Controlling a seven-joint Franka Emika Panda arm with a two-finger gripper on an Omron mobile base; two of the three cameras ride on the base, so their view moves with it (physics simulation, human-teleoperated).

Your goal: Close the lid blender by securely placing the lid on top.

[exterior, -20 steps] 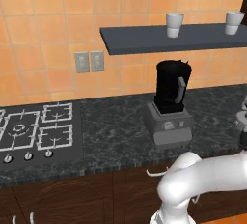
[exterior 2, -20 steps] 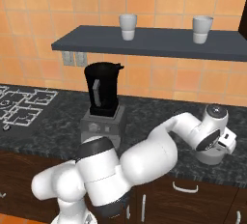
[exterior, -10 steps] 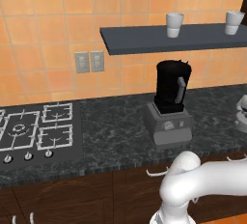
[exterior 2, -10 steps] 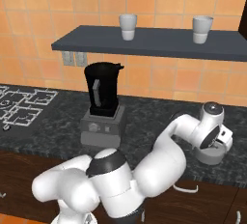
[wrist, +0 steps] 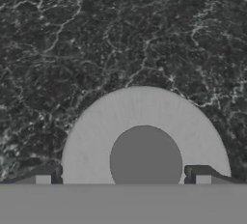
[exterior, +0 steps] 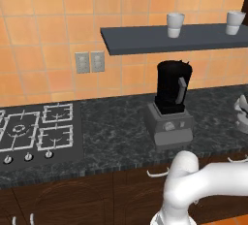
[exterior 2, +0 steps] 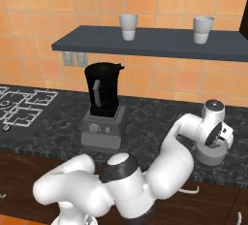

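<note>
resting flat on the dark marbled surface (exterior 2: 145,117), the lid (exterior 2: 211,155) lies at the right end, well apart from the blender (exterior 2: 102,108), directly beneath the robot's hand. in the hand view the lid (wrist: 144,136) appears as a light grey round disc with a darker grey circular centre, its lower part hidden behind the grey body of the hand. the pincer (wrist: 123,178) is positioned over the lid, with one fingertip showing at the disc's left rim and the other over the disc, inside its right rim; the jaws are open, but to less than the lid's full width. whether the fingertips (wrist: 42,178) actually touch the rim is hard to judge from this angle, so no grip is confirmed. in the right base view the arm bends down to the right, with the hand (exterior 2: 215,131) pointing at the lid below it. the blender stands upright near the middle of the surface: a tall black jar with an uncovered top and a grey side handle, seated on a boxy grey base with a round knob on the front. in the left base view the blender (exterior: 170,105) stands to the right of the stove burners (exterior: 36,129). two white cups (exterior 2: 128,26) stand on the dark wall shelf (exterior 2: 145,47) above the surface, and a double outlet plate (exterior: 90,62) is fixed to the orange tiled wall left of the blender.
</note>
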